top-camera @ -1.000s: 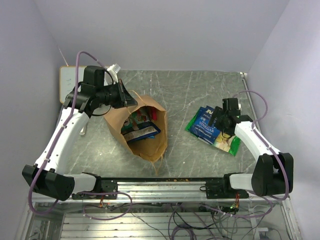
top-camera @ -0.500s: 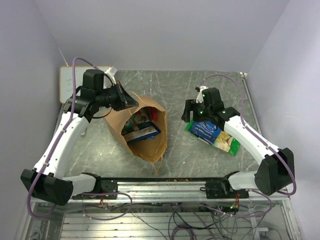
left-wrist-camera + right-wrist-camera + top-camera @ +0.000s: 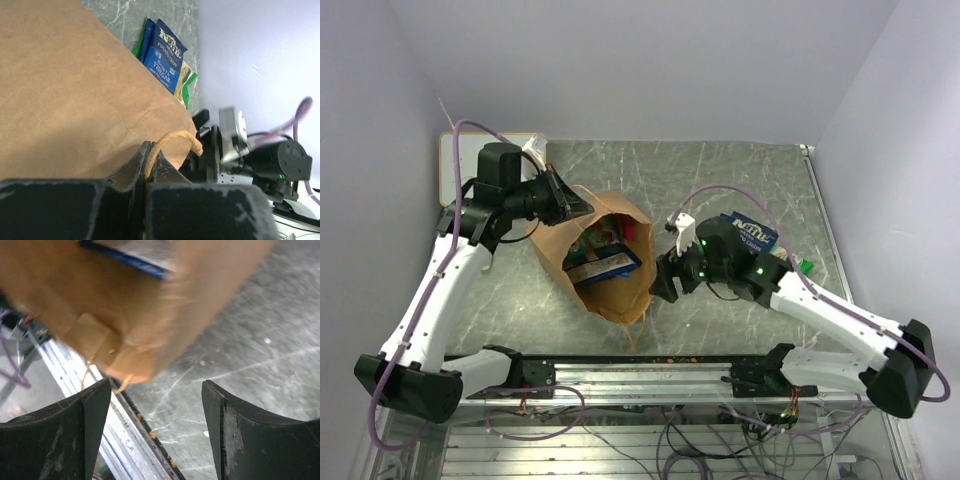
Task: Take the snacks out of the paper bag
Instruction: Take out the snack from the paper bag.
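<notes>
paper bag (image 3: 620, 290) being held mouth-up, long axis far-left to near-right | handle (image 3: 172, 137) being pinched by left fingers (image 3: 147, 152) | right fingers (image 3: 661, 286) being held apart | grey marbled worktop (image 3: 720, 180), lilac walls (image 3: 640, 70)

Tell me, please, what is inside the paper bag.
Through the bag's mouth: a blue packet, with red and green snacks behind it. Anything deeper is covered by the paper.

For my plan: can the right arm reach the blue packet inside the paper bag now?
Probably yes: the left hand holds the paper bag open by its handle, the blue packet lies uncovered, and the open right hand is beside the bag.
</notes>
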